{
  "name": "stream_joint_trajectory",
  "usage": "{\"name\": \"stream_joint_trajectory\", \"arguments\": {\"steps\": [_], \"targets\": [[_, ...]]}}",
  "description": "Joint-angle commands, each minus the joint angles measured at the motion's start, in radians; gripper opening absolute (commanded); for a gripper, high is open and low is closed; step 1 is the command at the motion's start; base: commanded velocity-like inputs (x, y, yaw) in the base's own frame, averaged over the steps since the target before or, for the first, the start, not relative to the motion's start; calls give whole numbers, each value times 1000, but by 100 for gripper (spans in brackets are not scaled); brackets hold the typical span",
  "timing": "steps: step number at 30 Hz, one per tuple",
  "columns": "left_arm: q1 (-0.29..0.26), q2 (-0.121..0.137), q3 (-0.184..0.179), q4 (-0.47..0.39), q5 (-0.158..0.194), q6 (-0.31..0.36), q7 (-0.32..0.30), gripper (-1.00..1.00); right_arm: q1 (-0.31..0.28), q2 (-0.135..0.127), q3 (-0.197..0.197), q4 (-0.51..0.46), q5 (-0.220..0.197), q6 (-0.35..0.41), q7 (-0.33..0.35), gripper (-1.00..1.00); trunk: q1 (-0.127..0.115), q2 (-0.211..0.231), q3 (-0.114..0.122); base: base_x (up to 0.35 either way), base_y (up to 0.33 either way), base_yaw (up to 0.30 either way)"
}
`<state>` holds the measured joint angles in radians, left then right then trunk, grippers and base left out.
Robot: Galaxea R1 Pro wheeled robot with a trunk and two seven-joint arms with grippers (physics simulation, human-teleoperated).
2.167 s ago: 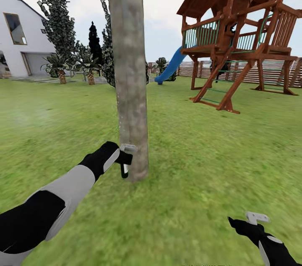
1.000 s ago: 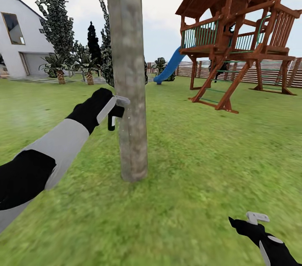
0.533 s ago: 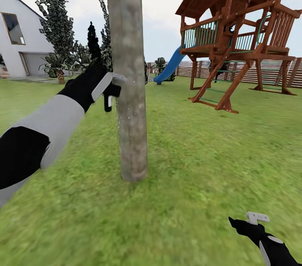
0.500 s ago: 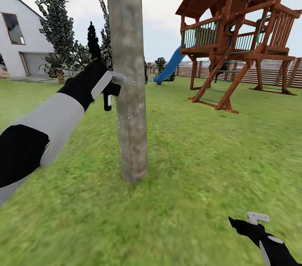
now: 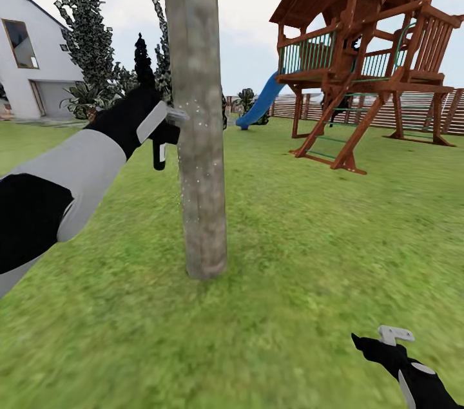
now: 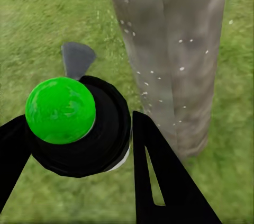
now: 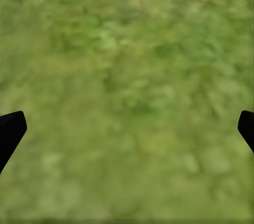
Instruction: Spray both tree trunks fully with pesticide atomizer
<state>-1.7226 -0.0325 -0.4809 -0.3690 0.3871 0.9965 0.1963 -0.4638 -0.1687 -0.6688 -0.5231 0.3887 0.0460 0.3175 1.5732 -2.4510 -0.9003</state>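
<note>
A thick beige-grey mottled tree trunk [image 5: 198, 158] rises from the grass just ahead. My left gripper [image 5: 164, 133] is shut on the pesticide atomizer [image 5: 158, 152], a black bottle with a light grey spray head, held close against the trunk's left side about level with the foot of the house. Fine white droplets speckle the bark beside the nozzle. In the left wrist view the atomizer [image 6: 100, 139] sits between my black fingers [image 6: 159, 181], with a green ball on it, facing the tree trunk [image 6: 174, 49]. My right gripper [image 5: 389, 339] hangs open low over the grass, also seen as right gripper [image 7: 127, 128].
A brown wooden playhouse [image 5: 361, 55] with a blue slide [image 5: 261, 103] stands right of the trunk, with a slatted fence [image 5: 419, 109] behind it. A white house [image 5: 32, 61] and dark conifers [image 5: 90, 35] lie at the far left. Open lawn [image 5: 309, 254] surrounds the tree.
My left arm has risen along the trunk with the atomizer, from near the base to about mid-height. White droplets now show on the bark. The right arm has stayed still.
</note>
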Motion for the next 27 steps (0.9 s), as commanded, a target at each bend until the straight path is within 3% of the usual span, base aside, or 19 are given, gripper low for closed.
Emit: {"name": "stream_joint_trajectory", "arguments": {"steps": [1,10,19,27], "targets": [[1,0,3,3,-1,0,0,-100,0,0,0,0,0,0,0,100,0,0,0,0,0,0],[13,-9,18,165,2,-16,-13,-100,0,0,0,0,0,0,0,100,0,0,0,0,0,0],[197,-17,18,204,-1,-96,-17,-100,0,0,1,0,0,0,0,100,0,0,0,0,0,0],[327,-15,18,206,-2,-224,-17,-100,0,0,2,0,1,0,0,100,0,0,0,0,0,0]]}}
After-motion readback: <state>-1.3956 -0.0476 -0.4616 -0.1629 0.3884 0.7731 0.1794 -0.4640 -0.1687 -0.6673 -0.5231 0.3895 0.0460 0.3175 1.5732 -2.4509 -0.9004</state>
